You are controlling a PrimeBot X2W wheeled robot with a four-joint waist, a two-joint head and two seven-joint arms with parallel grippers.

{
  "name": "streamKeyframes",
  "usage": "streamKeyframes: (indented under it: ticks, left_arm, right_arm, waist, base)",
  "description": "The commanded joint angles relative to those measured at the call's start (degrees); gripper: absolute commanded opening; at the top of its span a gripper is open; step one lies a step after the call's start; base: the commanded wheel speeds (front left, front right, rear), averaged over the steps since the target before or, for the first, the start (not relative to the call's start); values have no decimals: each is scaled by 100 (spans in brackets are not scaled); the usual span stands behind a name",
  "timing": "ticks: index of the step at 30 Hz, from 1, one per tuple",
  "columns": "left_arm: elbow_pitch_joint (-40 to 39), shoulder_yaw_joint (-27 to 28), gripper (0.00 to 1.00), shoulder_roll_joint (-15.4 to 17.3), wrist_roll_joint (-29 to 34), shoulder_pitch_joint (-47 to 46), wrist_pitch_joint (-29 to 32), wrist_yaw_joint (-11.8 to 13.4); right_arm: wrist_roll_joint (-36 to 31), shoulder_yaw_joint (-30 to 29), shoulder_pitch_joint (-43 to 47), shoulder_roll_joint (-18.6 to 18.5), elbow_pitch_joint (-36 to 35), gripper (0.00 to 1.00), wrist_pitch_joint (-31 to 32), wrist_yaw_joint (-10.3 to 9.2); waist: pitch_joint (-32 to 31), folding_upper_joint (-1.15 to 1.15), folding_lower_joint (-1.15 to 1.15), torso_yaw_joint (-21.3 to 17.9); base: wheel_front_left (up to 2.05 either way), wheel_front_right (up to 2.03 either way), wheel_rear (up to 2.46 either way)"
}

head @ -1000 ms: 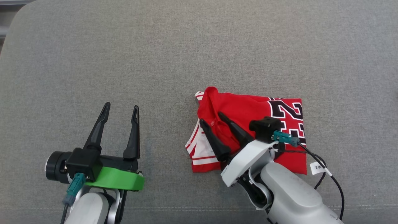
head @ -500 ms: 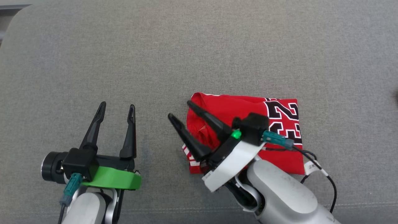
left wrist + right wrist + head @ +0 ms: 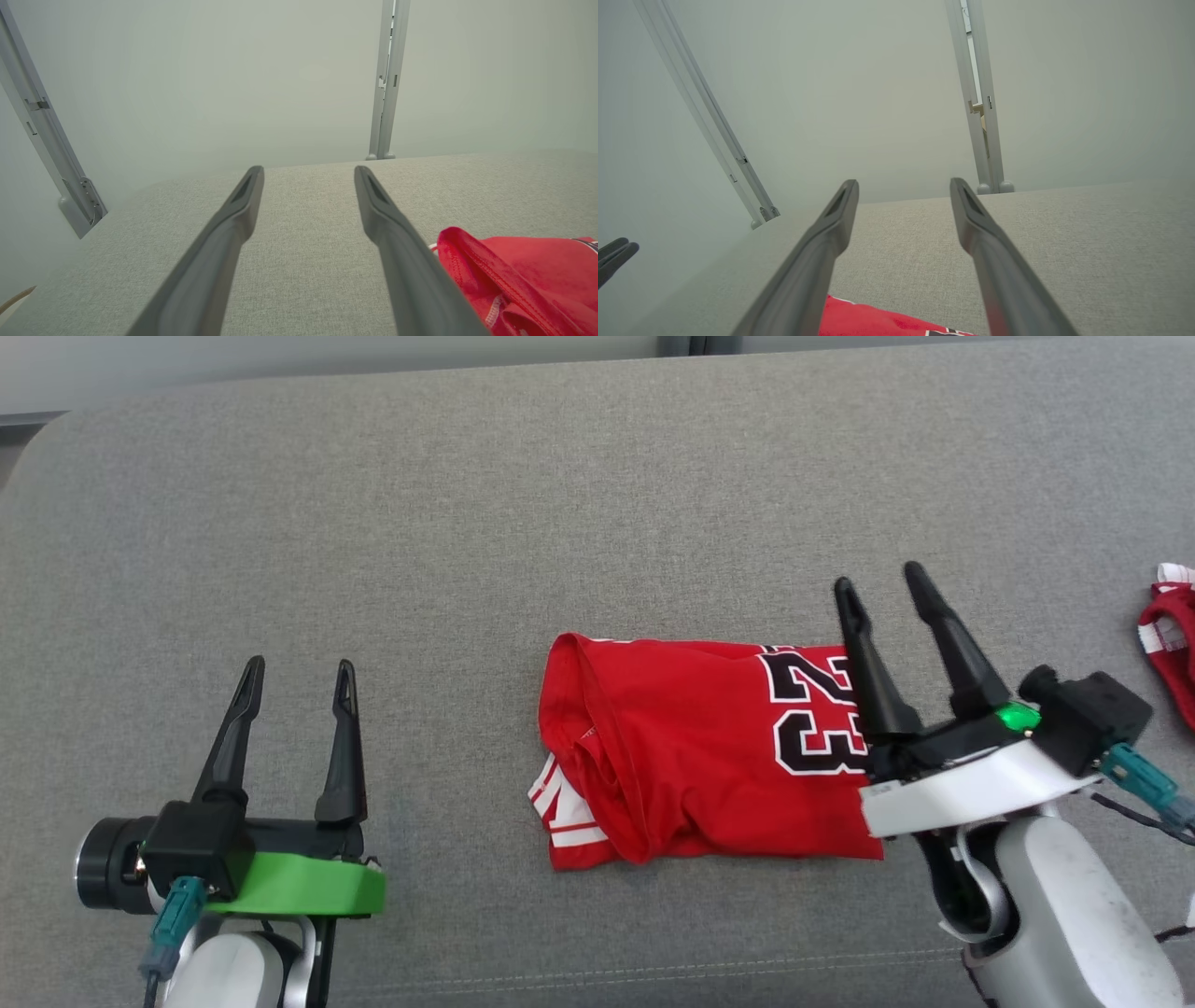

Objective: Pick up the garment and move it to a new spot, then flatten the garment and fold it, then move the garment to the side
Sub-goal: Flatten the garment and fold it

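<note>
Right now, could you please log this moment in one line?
garment: folded, on cushion | left gripper: open, empty, apart from garment | right gripper: open, empty, at garment's right edge

Both spread wide — left end effector (image 3: 300, 663), right end effector (image 3: 878, 575).

My head camera looks down on the grey cushion (image 3: 373, 523); both wrist cameras skim low toward twelve o'clock, sharing the garment (image 3: 691, 756).
</note>
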Motion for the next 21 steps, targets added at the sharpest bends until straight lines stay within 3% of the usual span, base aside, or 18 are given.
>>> streamKeyframes:
  ticks: [1, 8, 21]
  left_arm:
    - [-22, 33, 100, 49, 31, 101, 1, 47]
    - [-118, 63, 100, 110, 14, 255, 28, 135]
    - [-115, 37, 100, 165, -72, 699, 99, 252]
  right_arm:
    - [-78, -78, 90, -49, -37, 100, 12, -1]
    - [-668, -919, 555, -342, -212, 100, 237, -1]
    - [-1016, -1345, 1387, -372, -389, 100, 519, -1]
  waist:
    - [-49, 0, 0, -33]
    - [-237, 0, 0, -89]
    - [-647, 0, 0, -106]
  base:
    - [0, 0, 0]
    - [0, 0, 0]
    - [0, 0, 0]
